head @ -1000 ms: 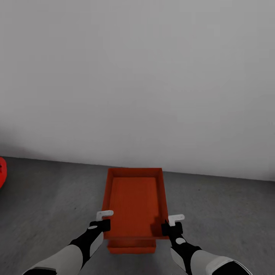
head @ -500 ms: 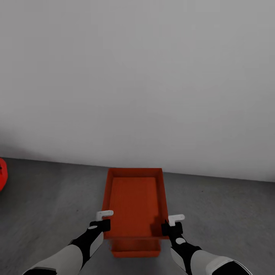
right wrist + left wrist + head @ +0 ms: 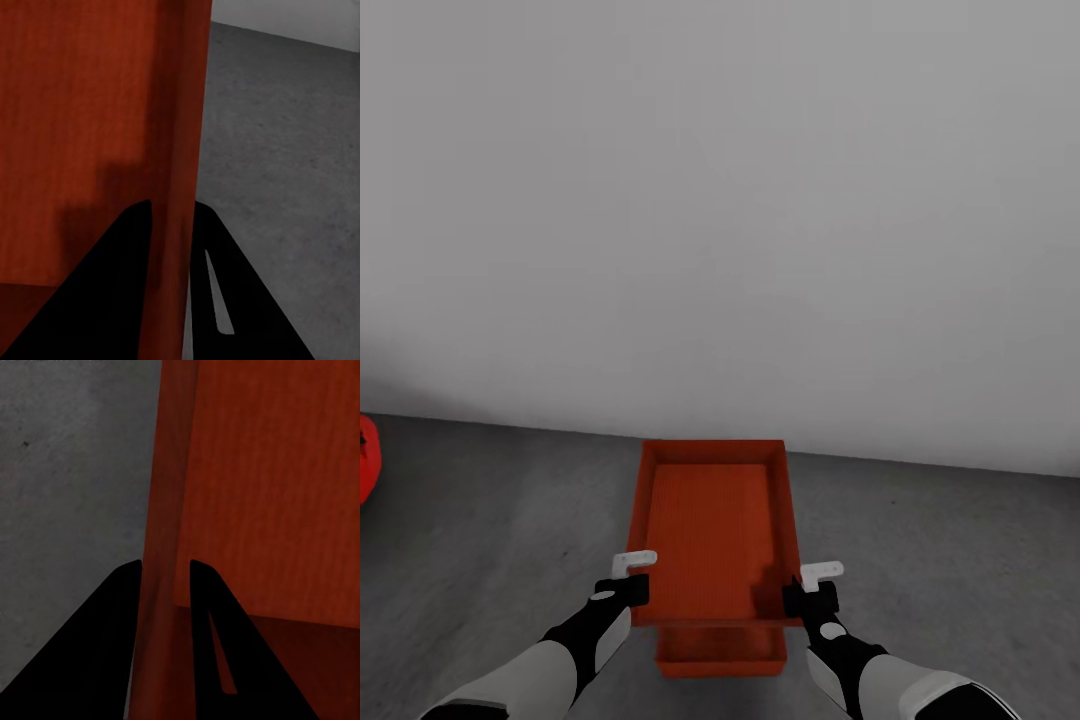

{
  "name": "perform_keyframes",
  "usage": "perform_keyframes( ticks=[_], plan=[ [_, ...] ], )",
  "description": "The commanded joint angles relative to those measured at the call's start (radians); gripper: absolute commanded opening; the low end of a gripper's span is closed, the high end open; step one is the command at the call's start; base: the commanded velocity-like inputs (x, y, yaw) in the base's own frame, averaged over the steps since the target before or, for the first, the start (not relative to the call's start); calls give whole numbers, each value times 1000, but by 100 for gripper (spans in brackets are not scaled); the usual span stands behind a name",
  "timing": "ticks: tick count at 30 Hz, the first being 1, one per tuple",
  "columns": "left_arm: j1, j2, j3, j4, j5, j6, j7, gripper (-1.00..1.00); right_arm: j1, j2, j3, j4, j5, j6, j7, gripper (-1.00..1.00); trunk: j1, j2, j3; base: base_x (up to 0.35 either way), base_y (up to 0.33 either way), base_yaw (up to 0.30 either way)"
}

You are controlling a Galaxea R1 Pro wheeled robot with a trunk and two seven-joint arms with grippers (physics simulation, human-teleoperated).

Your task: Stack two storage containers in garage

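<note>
**Above the lower bin: upper bin held by both grippers**

Over the garage floor (image 3: 480, 520), near the white wall (image 3: 720, 200), an upper bin (image 3: 712, 530) is carried between both arms. Its long axis runs straight away from the robot toward the wall. The left gripper (image 3: 632, 575) is clamped on the left side wall near the near corner, and the right gripper (image 3: 812, 585) on the right side wall likewise; in each wrist view a wall is seen pinched between the dark fingers (image 3: 124, 607). A lower bin (image 3: 720, 655) rests on the floor directly beneath, its near end peeking out below the held one and offset slightly toward the robot and to the right. Alignment of the two long axes is judged the deciding relation before lowering. A red car (image 3: 366, 455) edge is seen far left.
</note>
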Motion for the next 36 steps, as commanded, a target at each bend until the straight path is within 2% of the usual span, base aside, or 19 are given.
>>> perform_keyframes(
  ticks=[1,10,36],
  plan=[
    [0,11,7,2,8,2,11,-100,-1,0,-20,-2,-11,-18,-4,-100,0,-1,-1,0,0,0],
    [0,11,7,2,8,2,11,-100,-1,1,-20,-1,-11,-18,-4,-100,0,-1,-4,0,0,0],
    [0,11,7,2,7,2,11,-100,-1,0,-20,-2,-11,-18,-4,-100,0,-1,-44,-5,0,0]
  ],
)
